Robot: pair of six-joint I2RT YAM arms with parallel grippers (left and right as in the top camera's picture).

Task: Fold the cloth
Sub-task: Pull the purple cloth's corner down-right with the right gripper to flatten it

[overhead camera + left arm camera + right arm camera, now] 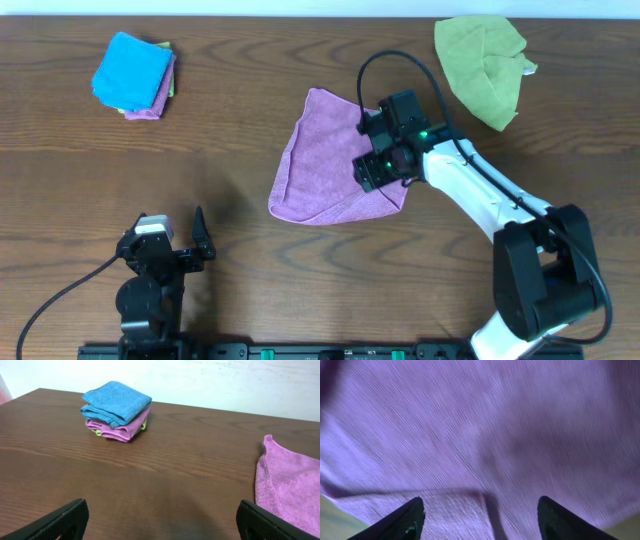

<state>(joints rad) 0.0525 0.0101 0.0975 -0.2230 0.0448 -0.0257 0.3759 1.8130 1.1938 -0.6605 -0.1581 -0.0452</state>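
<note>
A purple cloth (315, 160) lies on the brown table, spread mostly flat in a rough four-sided shape. My right gripper (378, 170) hovers over its right lower part, open, with both fingertips spread above the purple fabric (480, 435), which fills the right wrist view. Nothing is between the fingers. My left gripper (185, 240) rests open and empty near the front left edge of the table. In the left wrist view the purple cloth's edge (287, 485) shows at the right, beyond the open fingers (160, 520).
A stack of folded cloths, blue on top (133, 72), sits at the back left and also shows in the left wrist view (117, 407). A crumpled green cloth (482, 62) lies at the back right. A black cable (400, 62) loops above the right arm.
</note>
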